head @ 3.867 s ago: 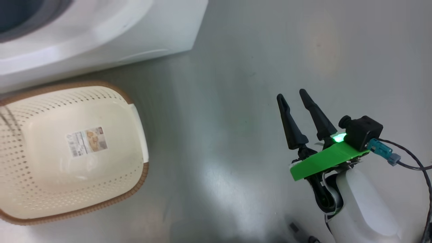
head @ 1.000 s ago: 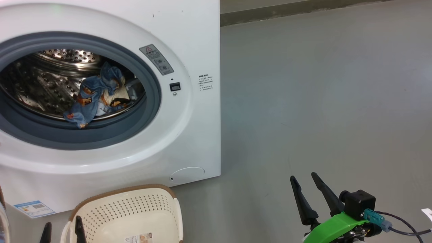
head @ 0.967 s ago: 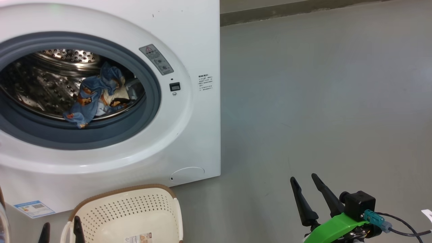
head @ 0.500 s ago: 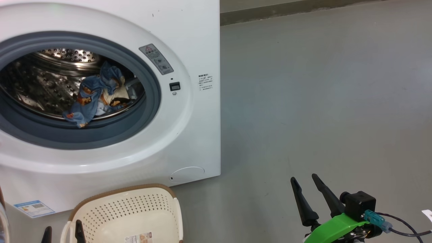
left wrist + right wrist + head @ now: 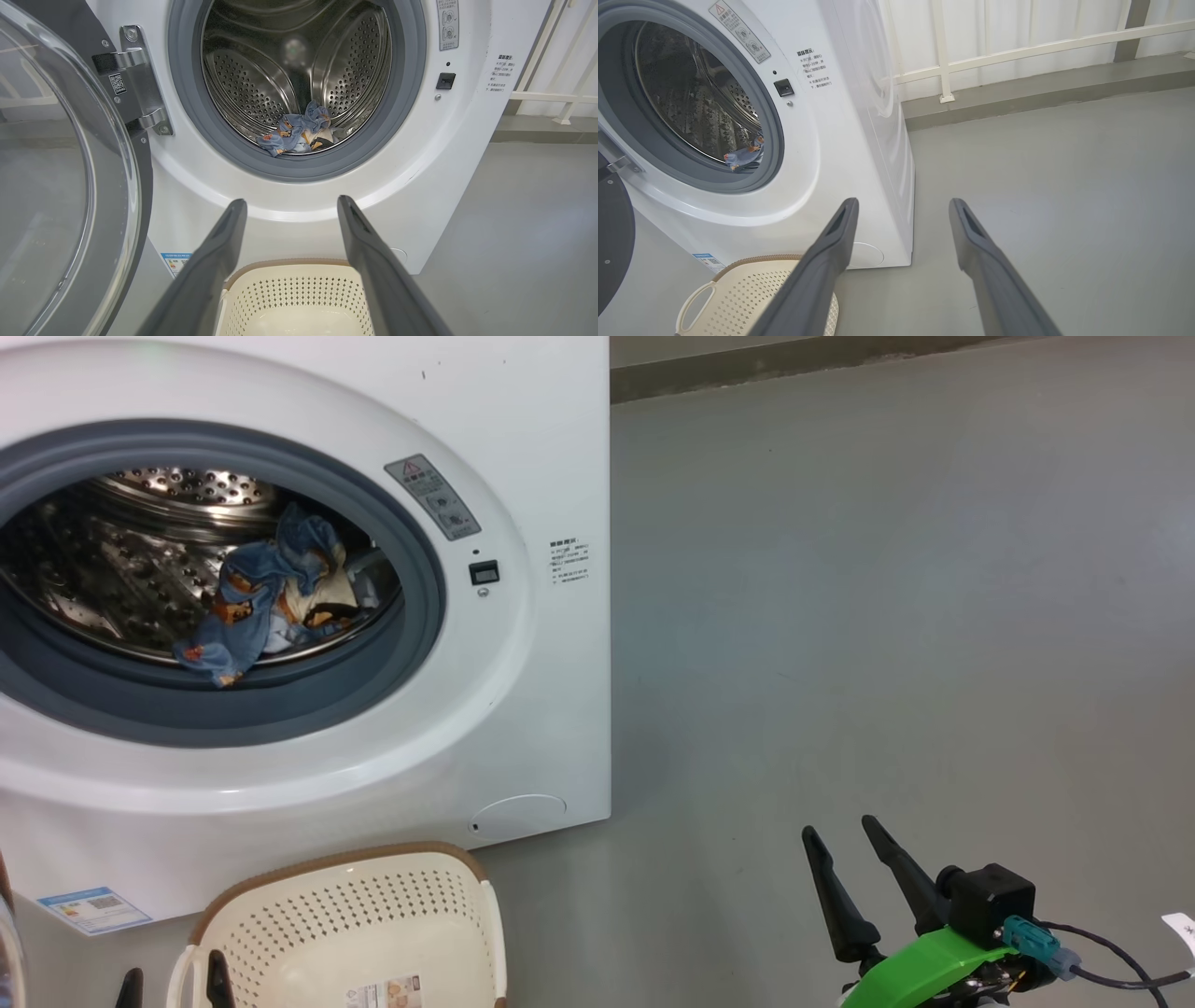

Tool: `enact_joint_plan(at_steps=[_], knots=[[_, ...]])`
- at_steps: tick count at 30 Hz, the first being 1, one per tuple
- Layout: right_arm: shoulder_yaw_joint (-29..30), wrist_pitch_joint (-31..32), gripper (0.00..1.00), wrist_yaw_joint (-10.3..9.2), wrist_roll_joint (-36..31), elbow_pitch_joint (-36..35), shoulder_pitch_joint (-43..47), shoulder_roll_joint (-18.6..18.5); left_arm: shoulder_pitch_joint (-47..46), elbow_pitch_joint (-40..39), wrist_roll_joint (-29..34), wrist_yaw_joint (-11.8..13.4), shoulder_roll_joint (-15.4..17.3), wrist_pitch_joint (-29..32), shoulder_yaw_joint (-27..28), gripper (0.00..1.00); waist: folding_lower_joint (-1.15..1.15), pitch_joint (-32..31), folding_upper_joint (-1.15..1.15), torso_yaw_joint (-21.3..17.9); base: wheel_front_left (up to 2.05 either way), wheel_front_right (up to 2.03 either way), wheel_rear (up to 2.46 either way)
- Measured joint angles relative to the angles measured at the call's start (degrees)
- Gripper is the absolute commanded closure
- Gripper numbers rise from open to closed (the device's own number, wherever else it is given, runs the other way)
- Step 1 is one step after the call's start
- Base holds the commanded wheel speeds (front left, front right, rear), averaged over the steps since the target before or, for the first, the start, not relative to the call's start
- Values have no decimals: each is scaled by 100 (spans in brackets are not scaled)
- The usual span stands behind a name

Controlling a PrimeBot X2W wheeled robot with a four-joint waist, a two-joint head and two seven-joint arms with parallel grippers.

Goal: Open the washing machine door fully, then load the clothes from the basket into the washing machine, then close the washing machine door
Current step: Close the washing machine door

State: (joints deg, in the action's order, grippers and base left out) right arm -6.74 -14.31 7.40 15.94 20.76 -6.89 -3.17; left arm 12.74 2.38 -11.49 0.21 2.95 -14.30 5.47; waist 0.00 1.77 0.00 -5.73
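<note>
Okay, step in hand: loading reads as done, so closing comes next, by my judgement.
clothes [image 5: 252,607]: a blue printed bundle lying low in the drum [image 5: 261,70], near its front lip and seemingly inside the gasket [image 5: 411,644].
basket [image 5: 373,915]: on the floor [image 5: 840,616] just below the opening, close against the washing machine [image 5: 523,691]. What shows of its inside is bare.
washing machine door [image 5: 56,177]: swung wide on its hinge [image 5: 135,79] at the robot's left, with the glass bowl right beside the left wrist camera.
left gripper [image 5: 292,201]: fingers spread wide, nothing between them, aimed at the opening from over the basket.
right gripper [image 5: 840,828]: fingers apart too and empty, out over bare floor, well apart from the machine.
best arm: the left one, I'd say, since the door hangs on its side.
contact point: go for the black rim on the edge far from the hinge, not the bulging glass, because leverage is best out there.
motion: follow the door's arc with a steady push rather than driving straight in.
before pushing: check that no fabric lies over the gasket, and nudge the bundle deeper if in doubt.
finish: press firmly at the side of the latch slot [image 5: 484,574] until the rim seats flush.
watch for: the arm or door clipping the basket on the way round.
</note>
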Motion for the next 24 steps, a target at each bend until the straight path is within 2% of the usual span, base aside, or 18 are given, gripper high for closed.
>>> enact_joint_plan(at_steps=[24], knots=[[57,0,0,0,-537,-132,0,1,-9,14,-69,31,-4,0,30,0,0,29,0,-25,0,0,0]])
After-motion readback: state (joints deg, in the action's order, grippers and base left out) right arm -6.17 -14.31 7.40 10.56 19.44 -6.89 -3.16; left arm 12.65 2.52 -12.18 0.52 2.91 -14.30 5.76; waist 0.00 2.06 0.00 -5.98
